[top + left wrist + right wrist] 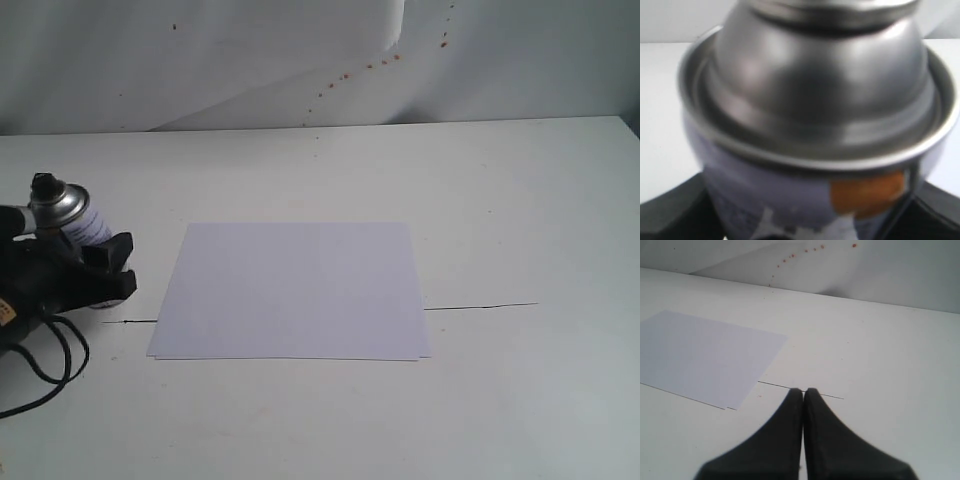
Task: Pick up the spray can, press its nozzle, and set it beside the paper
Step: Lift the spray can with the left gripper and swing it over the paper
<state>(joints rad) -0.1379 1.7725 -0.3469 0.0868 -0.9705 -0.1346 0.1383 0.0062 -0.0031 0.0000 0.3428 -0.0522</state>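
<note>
The exterior view is giving me the whole layout. The can (pixel 80 222) is tilting to the left at the far left of the table (pixel 520 200), well left of the paper (pixel 295 290), with its black nozzle (pixel 45 185) showing on top. The left wrist view is cutting that nozzle off, but it is showing me what the wide shot cannot: the domed silver shoulder, the rolled rim, a pale label and an orange patch (pixel 867 192). The left gripper (pixel 70 245) is clamping the can, with black fingers (pixel 670 210) pressing in from either side. I cannot tell whether the base is touching the table. The right gripper (pixel 803 400) is appearing only in its own wrist view, its jaws squeezed together on nothing. I am counting one can, one nozzle, two grippers and one paper, though its stepped lower edge is leaving me unsure whether a second sheet is lying beneath. A thin dark line (pixel 480 305) is showing on both sides of the paper.
</note>
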